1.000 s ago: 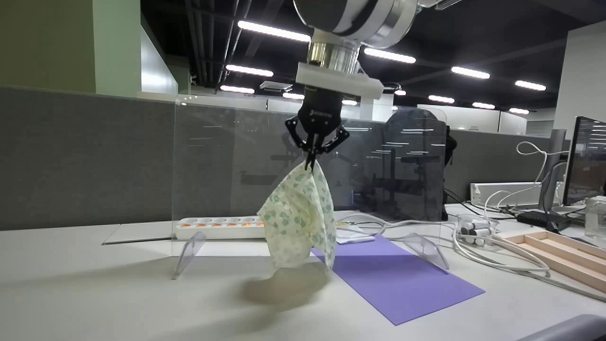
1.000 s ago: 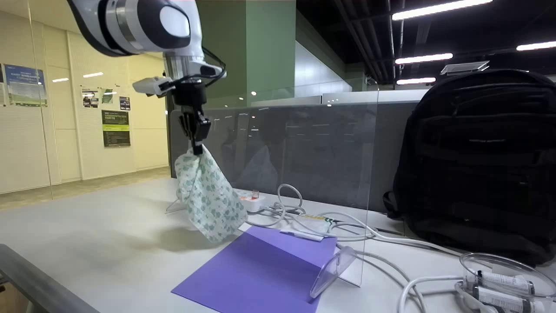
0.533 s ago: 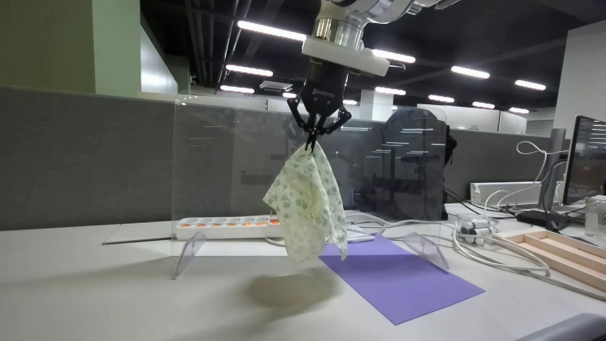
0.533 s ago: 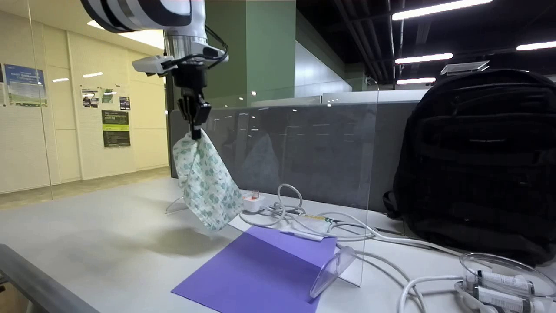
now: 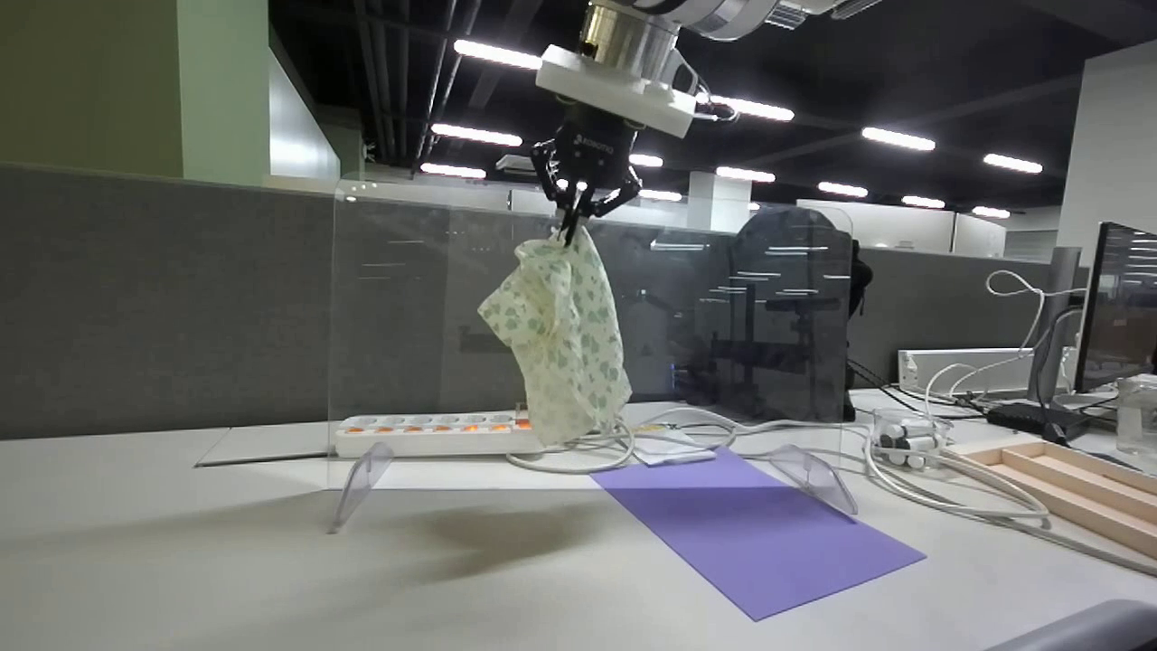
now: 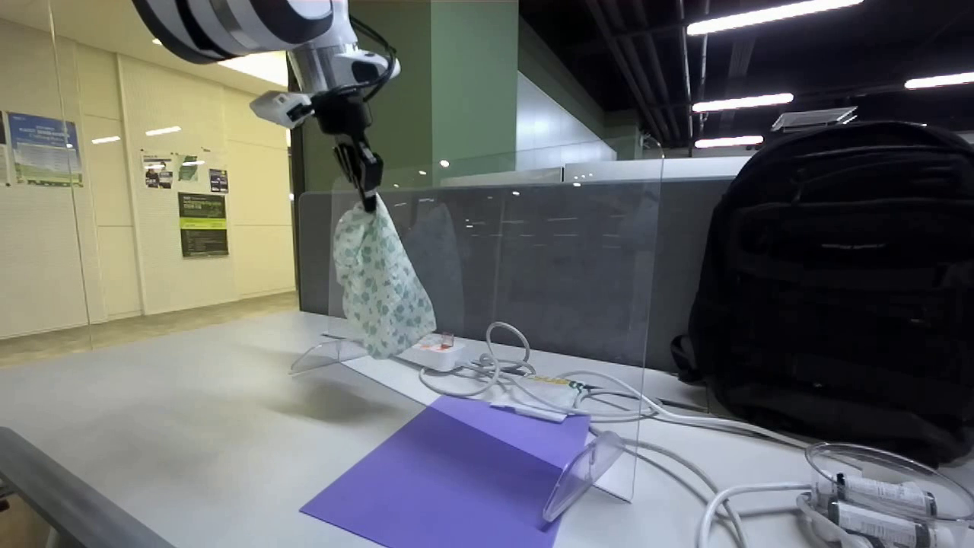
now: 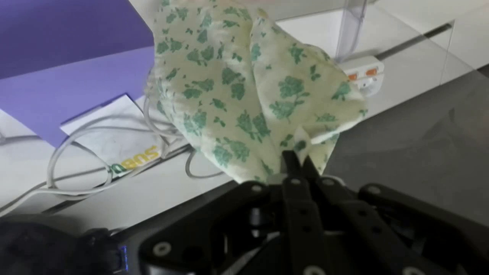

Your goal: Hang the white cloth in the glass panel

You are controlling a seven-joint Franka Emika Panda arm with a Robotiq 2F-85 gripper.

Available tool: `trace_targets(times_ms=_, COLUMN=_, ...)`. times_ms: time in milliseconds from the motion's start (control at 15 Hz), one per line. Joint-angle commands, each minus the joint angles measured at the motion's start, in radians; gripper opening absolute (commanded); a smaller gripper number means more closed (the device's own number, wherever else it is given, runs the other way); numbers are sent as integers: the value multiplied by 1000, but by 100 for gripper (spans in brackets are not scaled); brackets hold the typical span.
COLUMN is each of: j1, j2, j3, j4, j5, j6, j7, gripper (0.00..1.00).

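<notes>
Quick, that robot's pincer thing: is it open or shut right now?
Pincer: closed, holding the white cloth with green print, which hangs below it.

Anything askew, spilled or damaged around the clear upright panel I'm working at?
Two mild oddities: the flat purple rectangular sheet lies askew to the clear upright panel, running partly beneath it, and white cables sprawl in untidy loops behind the panel. No spill or damage shows.

Upright glass panel point(image 6: 567, 262) in the way, open air above, cables point(image 6: 496, 369) behind it
</notes>
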Motion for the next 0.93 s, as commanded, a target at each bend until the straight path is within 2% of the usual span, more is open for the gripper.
trace_targets(times_ms=0, j1=-61, j2=10, j3=34, j4=76, j5=-147, j6=55, j7=230, gripper=0)
trace_targets(times_ms=267, j1=-122, j2=5, j3=63, j4=162, j5=-302, j6=60, j7=454, gripper=0)
trace_targets(times_ms=733, j1=-212, j2=15, j3=100, j4=292, j5=-534, j6=42, j7=768, gripper=0)
trace_targets(times_ms=867, j1=-246, j2=34, j3=113, j4=318, j5=-631, j6=27, j7=872, gripper=0)
